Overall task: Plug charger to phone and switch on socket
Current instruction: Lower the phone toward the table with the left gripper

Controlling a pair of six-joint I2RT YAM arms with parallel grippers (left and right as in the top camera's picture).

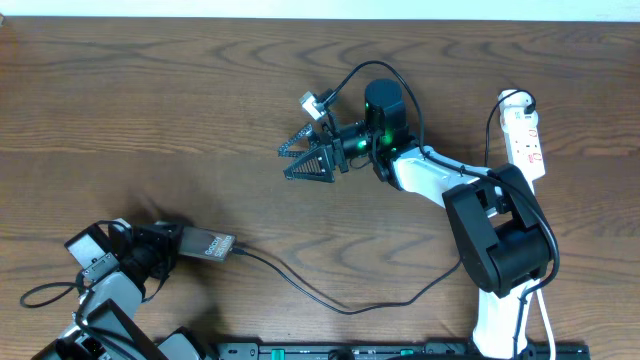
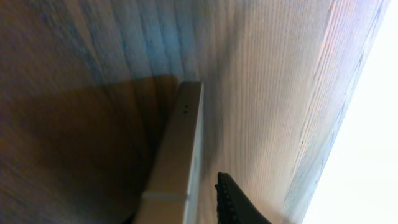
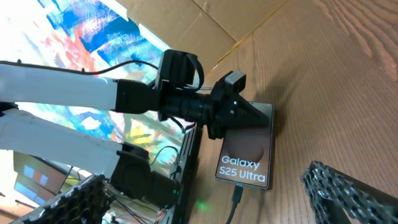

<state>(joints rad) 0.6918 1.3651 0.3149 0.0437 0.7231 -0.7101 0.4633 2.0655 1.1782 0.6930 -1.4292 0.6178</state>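
Phone clamped in left jaws, grip half-hidden; right jaws wide apart, empty; socket switches unreadable.

The phone sits at 8 o'clock on the worktop, glossy grey face up with white lettering. The charger, a thin black cable, meets its 3 o'clock end and loops toward 5 o'clock. The white socket lies at 2 o'clock.

Dark brown wood-grain table; a white oblong power strip lies near its right edge; a thin black charger cable snakes across to a flat grey phone at near left.
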